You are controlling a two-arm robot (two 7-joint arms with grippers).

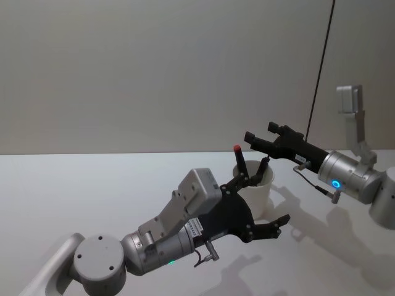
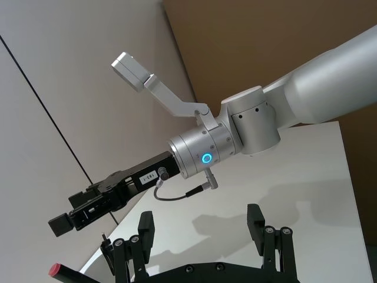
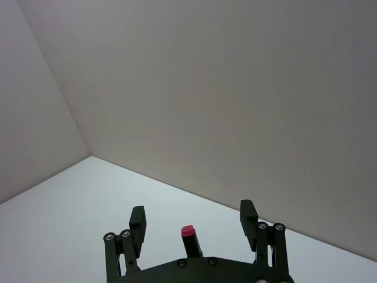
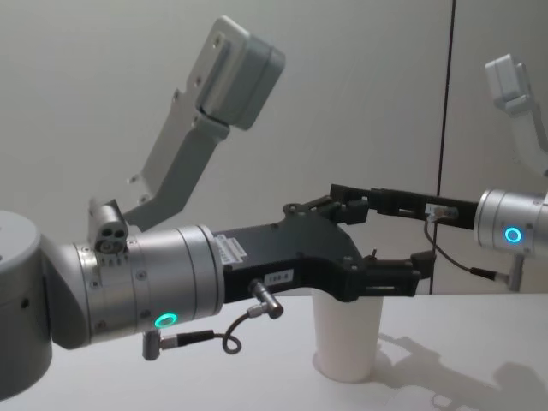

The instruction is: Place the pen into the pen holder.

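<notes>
The pen [image 1: 240,161] stands tilted in the pen holder [image 1: 256,192] on the table [image 1: 92,185], red cap up. Left tool [image 1: 265,203] spread beside the cup; right tool [image 1: 262,137] above, fingers spread, empty. Pen looks light, stiff; the paper cup seems tippable.

- The pen holder [image 1: 254,188] stands on the table [image 1: 74,191], near the middle.
- The pen [image 1: 241,163] stands in the pen holder, its top leaning toward the left.
- The left gripper [image 1: 262,203] is spread open just before the pen holder, on its near left side.
- The right gripper [image 1: 259,137] hangs open above and behind the pen holder, to its right.
</notes>
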